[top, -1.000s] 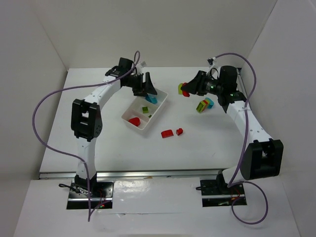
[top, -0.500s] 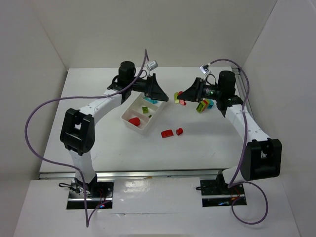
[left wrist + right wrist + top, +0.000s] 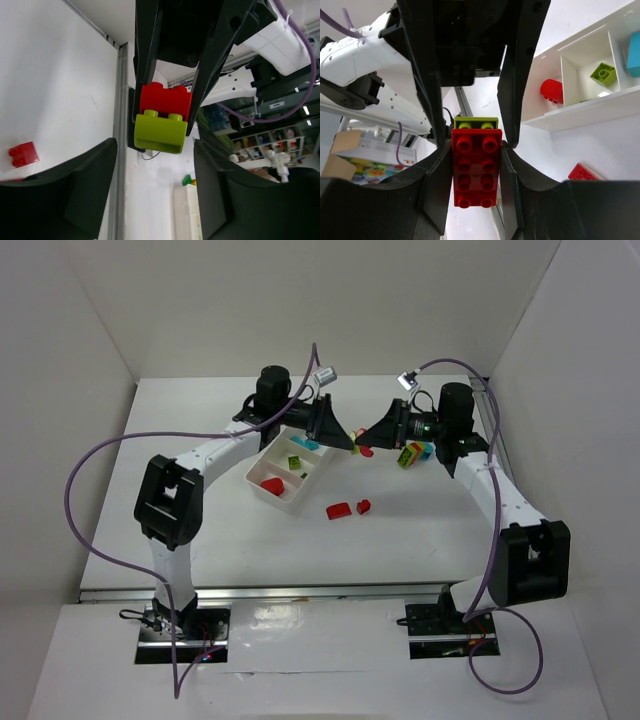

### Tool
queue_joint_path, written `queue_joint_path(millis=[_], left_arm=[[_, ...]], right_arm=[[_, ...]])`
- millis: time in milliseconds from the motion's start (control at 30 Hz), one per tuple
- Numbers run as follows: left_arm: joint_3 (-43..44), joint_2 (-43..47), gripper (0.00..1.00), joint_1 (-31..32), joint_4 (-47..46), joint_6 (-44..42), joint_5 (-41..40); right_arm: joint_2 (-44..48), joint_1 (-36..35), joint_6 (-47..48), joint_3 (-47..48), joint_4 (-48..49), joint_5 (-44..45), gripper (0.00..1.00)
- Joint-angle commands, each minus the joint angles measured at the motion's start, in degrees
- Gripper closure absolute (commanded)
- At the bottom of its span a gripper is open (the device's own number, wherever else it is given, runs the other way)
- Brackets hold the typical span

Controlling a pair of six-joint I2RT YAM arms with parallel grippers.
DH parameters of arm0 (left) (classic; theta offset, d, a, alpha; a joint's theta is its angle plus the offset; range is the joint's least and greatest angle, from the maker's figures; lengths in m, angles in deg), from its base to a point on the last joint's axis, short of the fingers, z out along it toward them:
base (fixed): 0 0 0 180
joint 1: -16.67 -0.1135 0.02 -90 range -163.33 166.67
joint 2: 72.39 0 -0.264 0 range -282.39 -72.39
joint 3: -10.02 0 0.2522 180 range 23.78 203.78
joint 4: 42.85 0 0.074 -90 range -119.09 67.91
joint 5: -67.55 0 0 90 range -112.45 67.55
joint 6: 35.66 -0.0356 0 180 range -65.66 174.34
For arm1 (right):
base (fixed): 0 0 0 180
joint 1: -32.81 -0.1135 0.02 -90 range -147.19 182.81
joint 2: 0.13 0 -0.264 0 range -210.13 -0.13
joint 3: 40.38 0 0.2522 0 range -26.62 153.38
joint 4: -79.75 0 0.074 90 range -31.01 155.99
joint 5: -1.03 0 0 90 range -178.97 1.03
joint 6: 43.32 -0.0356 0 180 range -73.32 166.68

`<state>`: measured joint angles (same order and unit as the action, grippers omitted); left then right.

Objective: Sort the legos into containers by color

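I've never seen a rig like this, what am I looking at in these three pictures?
Two white robot arms are bolted to a white table. The wide picture looks down from above; the other two come from a camera on each wrist. The right tool is shut on a red plastic toy brick joined to a lime one; the open left tool faces it, fingers either side of the lime brick. On the table lie a white three-compartment plastic tray holding a few bricks, two loose red bricks and a multicoloured brick stack.
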<state>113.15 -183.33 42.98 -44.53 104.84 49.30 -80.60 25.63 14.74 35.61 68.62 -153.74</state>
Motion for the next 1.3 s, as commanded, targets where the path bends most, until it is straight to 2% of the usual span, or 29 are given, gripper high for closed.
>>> queue_joint_path(millis=[0,67,100,200,233,433,500,533,600,667,800,833,1000,1133,1267], left_arm=[[1.9,-1.5,0.32,1.1,-8.7,3.8,2.2],[1.9,-2.0,0.41,1.1,-11.2,5.7,2.7],[1.9,-2.5,0.57,1.1,-11.2,5.7,2.7],[2.9,-2.5,0.85,1.1,-10.6,6.0,3.2],[2.9,-2.5,1.0,1.1,-9.5,4.6,3.2],[0.6,-0.4,1.0,-3.9,4.5,-4.9,1.1],[0.6,0.3,1.0,-6.2,10.0,-10.1,-1.0],[1.3,0.3,1.0,-6.9,16.1,-12.0,-2.0],[1.9,0.9,1.0,-8.9,20.4,-15.9,-5.1],[2.5,0.9,1.0,-10.0,26.7,-17.7,-8.4],[9.1,0.2,1.0,-11.1,41.6,-22.5,-28.6],[10.7,-0.5,1.0,-11.1,46.5,-23.2,-36.8],[10.7,-2.3,1.0,-11.6,49.9,-22.0,-47.1],[12.1,-3.7,1.0,-9.5,52.9,-22.0,-59.3],[12.1,-4.8,1.0,-7.4,54.0,-22.0,-60.5]], right_arm=[[0.7,-0.9,-0.3,1.7,3.3,-1.5,0.97],[0.7,-0.9,-0.3,1.7,3.3,-1.5,0.97],[0.2,-0.9,0.2,1.7,3.3,-1.5,0.97],[0.2,-0.9,0.9,1.7,1.5,-1.5,0.97],[0.7,-0.9,2.1,2.2,0.6,0.1,0.97],[4.1,3.3,5.4,2.2,-6.8,10.3,0.97],[4.1,3.3,5.4,2.2,-6.8,11.0,0.97],[4.1,3.8,5.4,2.2,-6.8,11.8,0.97],[4.1,3.8,4.7,1.7,-6.8,12.6,0.97],[3.6,3.8,4.2,1.7,-6.0,13.1,0.97],[3.6,3.3,5.7,1.7,-8.6,18.7,0.97],[3.6,2.8,5.7,2.3,-9.1,19.9,0.97],[2.9,2.8,5.7,2.3,-9.1,21.2,0.97],[2.9,2.3,5.7,2.3,-9.1,21.8,0.96],[2.2,1.7,6.2,2.3,-9.7,21.8,0.96]])
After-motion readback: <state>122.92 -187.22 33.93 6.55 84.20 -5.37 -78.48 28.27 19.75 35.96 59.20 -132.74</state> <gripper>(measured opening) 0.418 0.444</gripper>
